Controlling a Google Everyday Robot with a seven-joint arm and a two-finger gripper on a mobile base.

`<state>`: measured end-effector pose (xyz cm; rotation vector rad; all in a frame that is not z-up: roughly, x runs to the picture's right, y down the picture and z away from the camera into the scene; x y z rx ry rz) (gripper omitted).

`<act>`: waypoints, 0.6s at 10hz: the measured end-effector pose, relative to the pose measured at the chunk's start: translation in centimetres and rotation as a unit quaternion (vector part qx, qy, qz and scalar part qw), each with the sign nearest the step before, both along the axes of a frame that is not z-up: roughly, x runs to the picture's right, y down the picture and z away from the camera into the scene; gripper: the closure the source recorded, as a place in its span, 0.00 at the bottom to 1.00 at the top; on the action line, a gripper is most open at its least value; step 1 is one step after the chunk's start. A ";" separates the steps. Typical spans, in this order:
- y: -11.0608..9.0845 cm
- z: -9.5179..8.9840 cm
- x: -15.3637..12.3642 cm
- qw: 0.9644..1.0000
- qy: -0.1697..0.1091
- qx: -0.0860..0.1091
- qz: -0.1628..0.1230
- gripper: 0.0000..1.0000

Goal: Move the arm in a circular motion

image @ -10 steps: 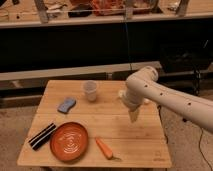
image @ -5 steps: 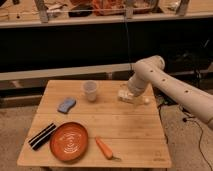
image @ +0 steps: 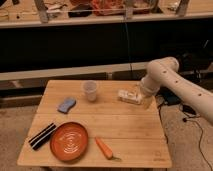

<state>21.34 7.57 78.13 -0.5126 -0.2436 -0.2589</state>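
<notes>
1. Dim room, cluttered shelf (image: 100, 12) behind.
2. One wooden table (image: 127, 125).
3. One arm (image: 170, 82) over its right edge; gripper (image: 139, 98) low near the far-right corner, grip unreadable.
4. One orange plate (image: 69, 141).
5. One cup (image: 90, 91), sponge (image: 66, 105), carrot (image: 104, 148).

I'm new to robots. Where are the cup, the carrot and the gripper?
cup (image: 90, 91): camera view, on its side wall.
carrot (image: 103, 147): camera view, on the middle of its orange body.
gripper (image: 128, 96): camera view, on its beige tip, right of the cup.
</notes>
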 end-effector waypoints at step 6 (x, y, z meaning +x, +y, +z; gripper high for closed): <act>10.8 -9.6 1.1 0.999 0.037 -0.011 0.011 0.20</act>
